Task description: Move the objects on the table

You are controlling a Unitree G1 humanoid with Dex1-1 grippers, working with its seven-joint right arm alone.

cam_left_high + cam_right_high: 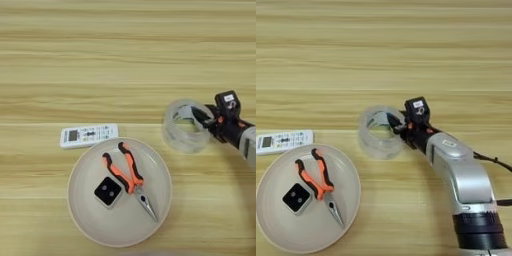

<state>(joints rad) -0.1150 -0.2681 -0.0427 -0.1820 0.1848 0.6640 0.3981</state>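
The clear tape roll stands on the table right of centre. My right gripper comes in from the right and is shut on the roll's right wall, one black finger reaching inside the ring. The round cream plate lies at the front left. In it are the orange-handled pliers, tips pointing to the front right, and to their left the small black square block. The small white remote lies flat just behind the plate's rim.
My silver forearm runs from the gripper down to the bottom right corner, with a black cable trailing off its right side. Bare wood-grain planks stretch across the far half of the table.
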